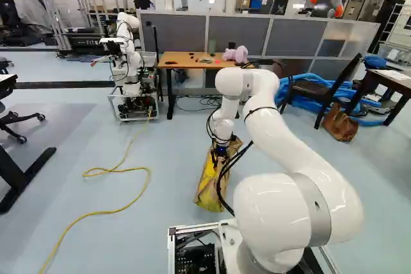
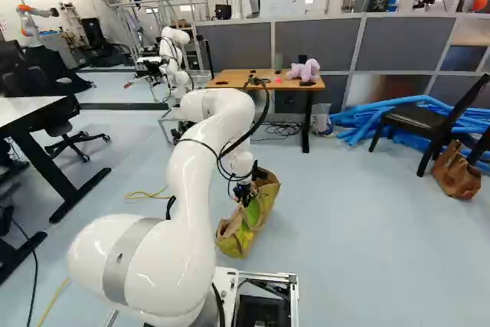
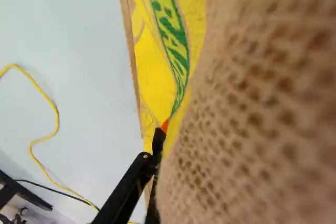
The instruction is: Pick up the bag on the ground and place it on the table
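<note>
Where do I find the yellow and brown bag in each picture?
Left base view: the bag is just below centre, at the robot's hand.
Right base view: just below centre, right of the white arm.
Wrist view: very close up, against the hand and looming ahead of it.
Shared landmark: the yellow cable on the floor.

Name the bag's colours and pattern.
Burlap bag: tan open weave, yellow and green print; wrist view shows best.
</note>
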Controlling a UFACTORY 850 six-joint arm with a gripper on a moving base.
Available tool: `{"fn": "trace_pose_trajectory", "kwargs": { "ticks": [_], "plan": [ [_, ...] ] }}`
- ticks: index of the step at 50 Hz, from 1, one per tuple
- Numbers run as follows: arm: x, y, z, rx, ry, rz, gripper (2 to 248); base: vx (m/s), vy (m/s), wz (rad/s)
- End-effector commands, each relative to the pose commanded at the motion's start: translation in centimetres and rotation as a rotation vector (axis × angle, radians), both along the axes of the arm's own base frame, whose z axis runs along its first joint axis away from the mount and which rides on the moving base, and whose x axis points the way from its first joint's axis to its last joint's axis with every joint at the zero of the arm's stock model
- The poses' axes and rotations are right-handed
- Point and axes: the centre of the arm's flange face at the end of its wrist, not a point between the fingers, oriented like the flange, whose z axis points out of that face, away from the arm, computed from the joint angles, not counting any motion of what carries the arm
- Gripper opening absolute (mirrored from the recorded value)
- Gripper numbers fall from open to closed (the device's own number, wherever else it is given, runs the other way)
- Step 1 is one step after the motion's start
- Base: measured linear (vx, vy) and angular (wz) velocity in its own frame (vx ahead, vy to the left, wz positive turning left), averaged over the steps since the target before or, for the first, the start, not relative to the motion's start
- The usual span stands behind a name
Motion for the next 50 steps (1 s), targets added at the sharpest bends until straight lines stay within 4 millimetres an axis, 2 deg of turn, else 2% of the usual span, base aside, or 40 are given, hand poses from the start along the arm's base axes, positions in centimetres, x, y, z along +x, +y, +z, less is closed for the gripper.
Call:
{"fn": "trace_pose_trajectory", "kwargs": {
  "ticks": [37, 50],
  "plan": [
    [-0.5, 0.0, 5.7, 0.028, -0.06, 0.387, 22, 0.0, 0.0, 0.0],
    [-0.7, 0.1, 7.7, 0.028, -0.075, 0.426, 22, 0.0, 0.0, 0.0]
  ]
}}
